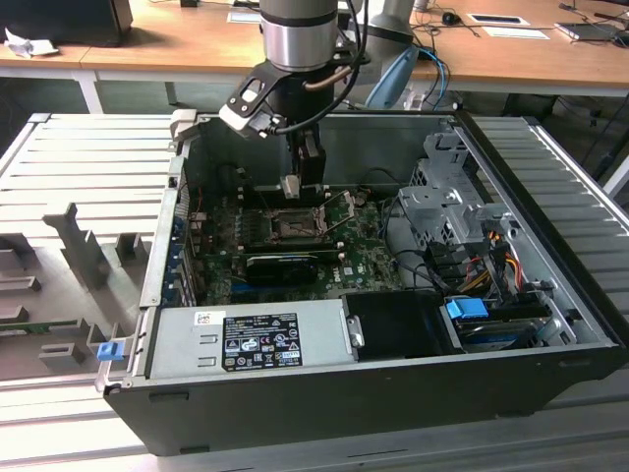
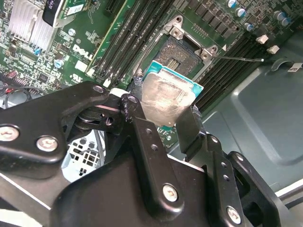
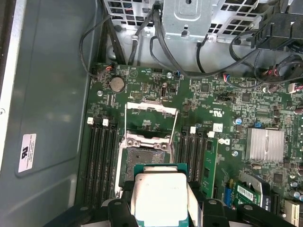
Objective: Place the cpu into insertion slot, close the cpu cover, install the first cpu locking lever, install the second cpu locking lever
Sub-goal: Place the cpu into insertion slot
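Note:
My gripper (image 1: 291, 189) hangs inside the open computer case, shut on the cpu (image 2: 165, 94). The cpu is a small square chip, its silver top face (image 3: 161, 194) showing between the black fingers (image 2: 147, 137). The insertion slot (image 3: 142, 156) lies on the green board just beneath and ahead of the chip, its dark pin field (image 2: 176, 53) uncovered. The chip is held above the slot, apart from it. The cpu cover (image 3: 151, 108), a thin metal frame with a square cut-out, is flipped open away from the slot. A thin lever rod (image 2: 241, 59) sticks out beside the slot.
A long black card (image 1: 280, 264) lies near the socket (image 1: 285, 226). Memory slots (image 3: 102, 156) flank the socket. A silver heat sink (image 3: 265, 144), a grey power supply (image 1: 246, 339), a drive cage (image 1: 442, 197) with cables and the case walls (image 1: 187, 177) surround the board.

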Controlling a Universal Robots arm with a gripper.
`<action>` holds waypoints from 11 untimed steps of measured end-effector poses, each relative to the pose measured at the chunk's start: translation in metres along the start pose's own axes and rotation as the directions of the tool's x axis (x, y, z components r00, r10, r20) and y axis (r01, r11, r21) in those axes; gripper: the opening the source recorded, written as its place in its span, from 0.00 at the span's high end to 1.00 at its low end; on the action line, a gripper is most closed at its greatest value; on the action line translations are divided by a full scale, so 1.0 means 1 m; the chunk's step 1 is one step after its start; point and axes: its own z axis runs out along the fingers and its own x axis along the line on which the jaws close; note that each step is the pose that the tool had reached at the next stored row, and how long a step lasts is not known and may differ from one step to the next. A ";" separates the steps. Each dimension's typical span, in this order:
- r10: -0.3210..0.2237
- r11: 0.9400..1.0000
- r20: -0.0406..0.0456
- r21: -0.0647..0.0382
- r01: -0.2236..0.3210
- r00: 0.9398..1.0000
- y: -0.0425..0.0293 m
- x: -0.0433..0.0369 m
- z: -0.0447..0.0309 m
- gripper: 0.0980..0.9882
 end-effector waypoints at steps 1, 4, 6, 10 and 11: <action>0.001 1.000 0.000 0.000 -0.001 1.000 0.0000 0.0000 0.0004 0.52; 0.019 1.000 0.001 0.000 -0.019 1.000 -0.0007 0.0022 0.0035 0.52; 0.025 1.000 0.002 0.000 -0.025 1.000 -0.0008 0.0022 0.0058 0.52; 0.030 1.000 0.002 0.002 -0.030 1.000 -0.0013 0.0021 0.0105 0.52; 0.031 1.000 0.002 0.002 -0.031 1.000 -0.0013 0.0021 0.0111 0.52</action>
